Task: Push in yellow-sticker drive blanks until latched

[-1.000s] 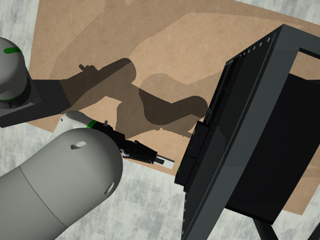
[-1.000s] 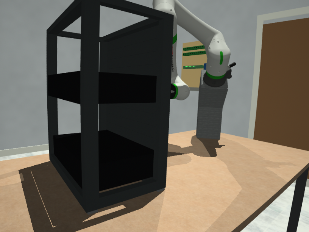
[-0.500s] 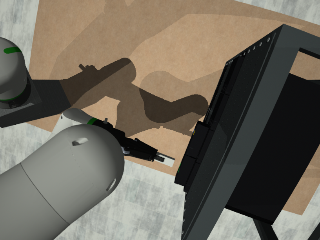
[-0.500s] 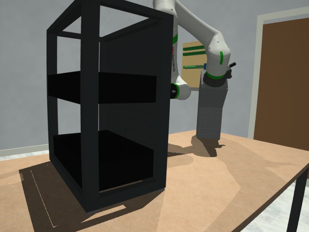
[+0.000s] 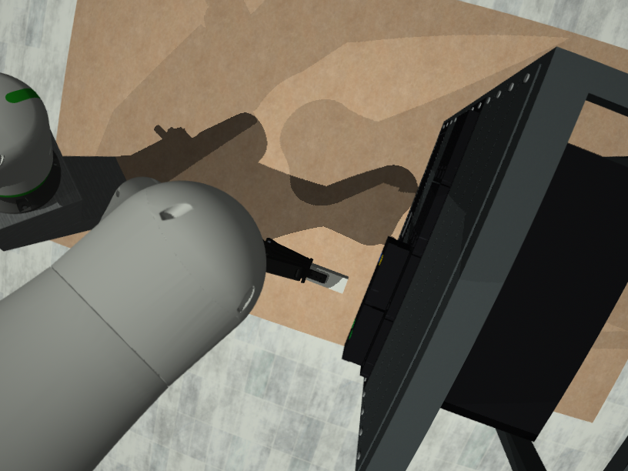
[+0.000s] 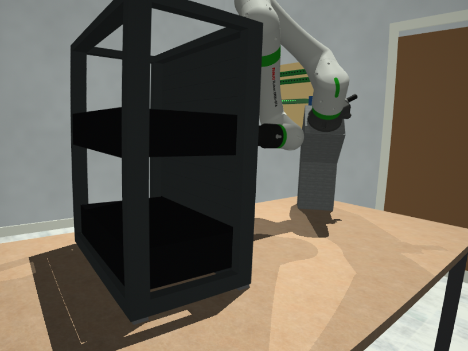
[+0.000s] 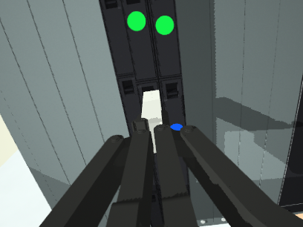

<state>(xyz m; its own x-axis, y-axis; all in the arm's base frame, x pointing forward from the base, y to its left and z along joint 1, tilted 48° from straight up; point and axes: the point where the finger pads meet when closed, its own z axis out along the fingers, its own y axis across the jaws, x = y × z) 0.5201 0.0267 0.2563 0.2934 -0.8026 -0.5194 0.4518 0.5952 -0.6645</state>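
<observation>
The black rack (image 5: 482,243) stands on the table; it also shows from behind in the exterior view (image 6: 162,158). In the wrist view its front has a column of dark drive blanks. The upper two blanks carry green stickers (image 7: 136,21) (image 7: 164,25). A lower blank carries a blue sticker (image 7: 176,127). My fingers cover the blank to its left, so I see no yellow sticker. My gripper (image 7: 153,103) is shut on nothing, its white pads pressed together. In the top view the gripper (image 5: 329,278) points at the protruding blanks (image 5: 385,283), a short gap away.
The robot's grey pedestal (image 6: 319,166) stands on the far side of the table. The arm's large grey link (image 5: 126,304) fills the lower left of the top view. The table's edge (image 5: 304,329) runs below the gripper. A brown door (image 6: 426,124) is at the right.
</observation>
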